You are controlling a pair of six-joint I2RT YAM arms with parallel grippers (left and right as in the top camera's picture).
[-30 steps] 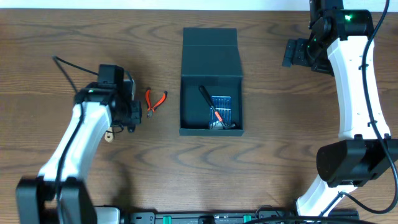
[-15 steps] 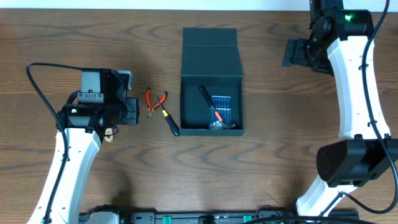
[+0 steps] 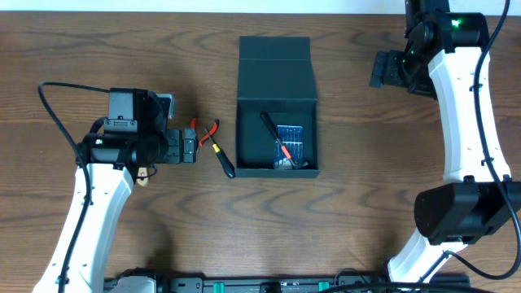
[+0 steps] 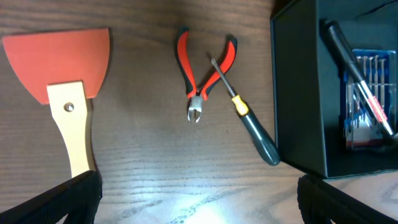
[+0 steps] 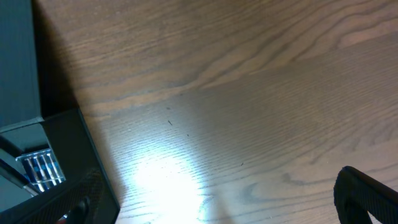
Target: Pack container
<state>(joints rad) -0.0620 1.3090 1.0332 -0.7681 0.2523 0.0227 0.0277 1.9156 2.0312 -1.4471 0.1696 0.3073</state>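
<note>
1 screwdriver (image 4: 241,109) has appeared on the table (image 3: 366,203) beside container (image 3: 276,73).

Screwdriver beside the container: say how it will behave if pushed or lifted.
The screwdriver looks stiff, and its round handle may roll if nudged. Its thin shaft crosses the pliers, so lifting may disturb them. Likely handle-heavy, it may tip if gripped by the shaft.
</note>
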